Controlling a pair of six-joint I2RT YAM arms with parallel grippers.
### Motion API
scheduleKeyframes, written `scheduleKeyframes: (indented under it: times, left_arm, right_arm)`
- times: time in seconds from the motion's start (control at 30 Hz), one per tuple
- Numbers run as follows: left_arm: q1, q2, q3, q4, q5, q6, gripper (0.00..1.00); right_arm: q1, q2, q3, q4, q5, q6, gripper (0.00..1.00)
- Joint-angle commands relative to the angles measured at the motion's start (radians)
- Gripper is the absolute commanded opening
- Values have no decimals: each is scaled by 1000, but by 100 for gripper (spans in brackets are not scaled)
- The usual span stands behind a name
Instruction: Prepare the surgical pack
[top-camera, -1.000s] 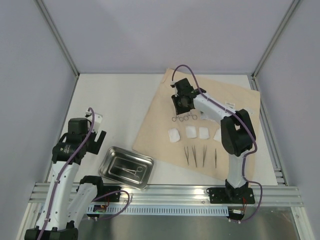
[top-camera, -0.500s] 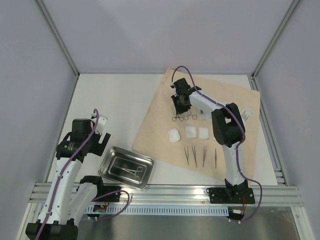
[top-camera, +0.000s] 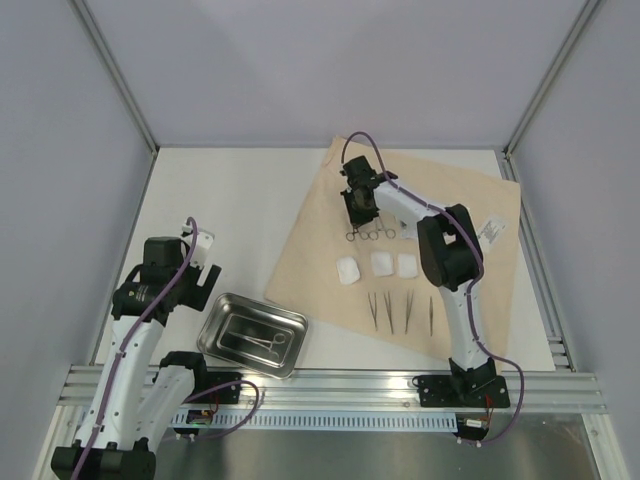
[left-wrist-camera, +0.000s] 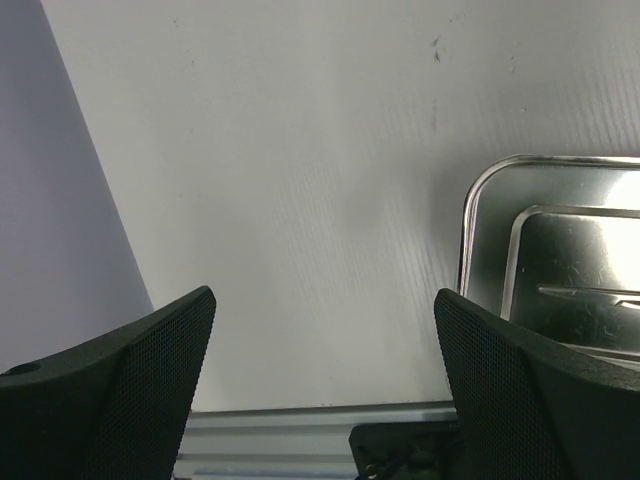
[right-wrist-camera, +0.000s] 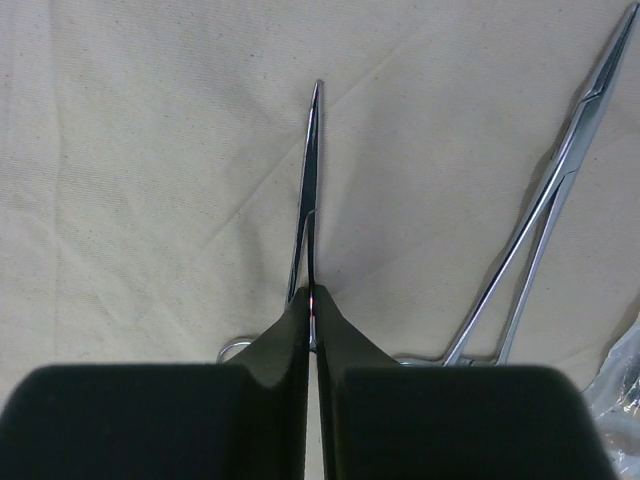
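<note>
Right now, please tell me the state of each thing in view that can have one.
Wrap sheet: spread flat, unfolded.
Left fingers: open, empty.
Right fingers: shut on a clamp.
Second clamp: free, lying on the wrap sheet.
Tray: holding a third clamp.

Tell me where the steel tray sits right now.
In the top view the steel tray lies at the near left of the table, between the left gripper and the tan wrap.
</note>
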Motion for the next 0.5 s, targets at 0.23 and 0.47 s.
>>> scheduleKeyframes:
  times: [0.23, 0.47]
  left_arm:
    - [2, -23, 13, 17, -12, 7, 100]
    - [2, -37, 16, 12, -18, 6, 100]
  right_arm:
    - [3, -61, -86, 72, 74, -8, 0]
    - [19, -271, -161, 161, 63, -20, 0]
